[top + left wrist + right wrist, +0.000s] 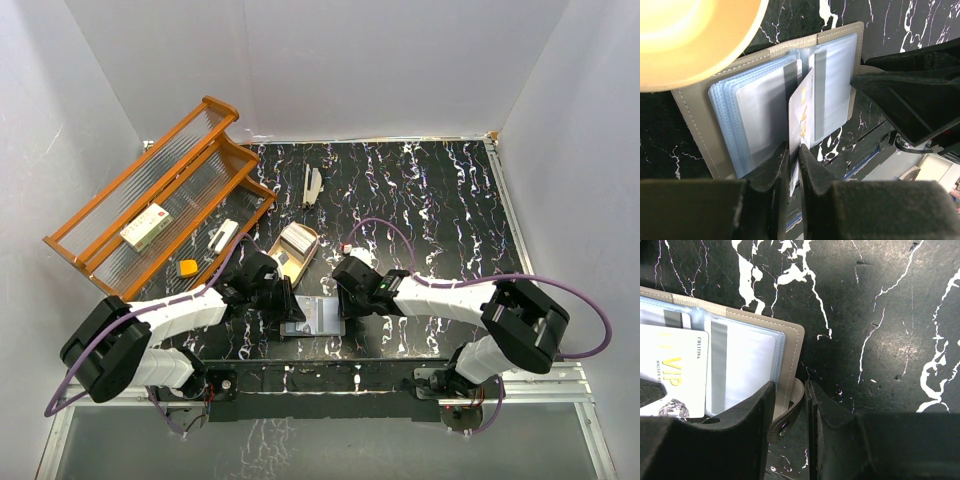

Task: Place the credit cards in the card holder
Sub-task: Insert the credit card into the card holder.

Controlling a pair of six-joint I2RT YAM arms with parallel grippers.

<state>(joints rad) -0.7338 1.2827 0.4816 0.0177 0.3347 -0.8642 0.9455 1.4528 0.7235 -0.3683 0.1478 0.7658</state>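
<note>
The card holder (322, 318) lies open near the table's front edge, with its bluish sleeves (760, 110) facing up. My left gripper (794, 147) is shut on a white credit card (802, 115) with yellow lettering. The card stands on edge and its far end is among the sleeves. That same card (670, 375) shows flat in the right wrist view. My right gripper (790, 385) is closed over the holder's right cover edge (792, 350) and its bent snap strap (785, 415). More pale credit cards (297, 240) lie in the tan tray.
The tan oval tray (283, 262) sits just behind the holder, close to the left gripper (283, 303). An orange slatted rack (160, 200) at the back left holds a white box (147, 225). A white object (313, 185) lies farther back.
</note>
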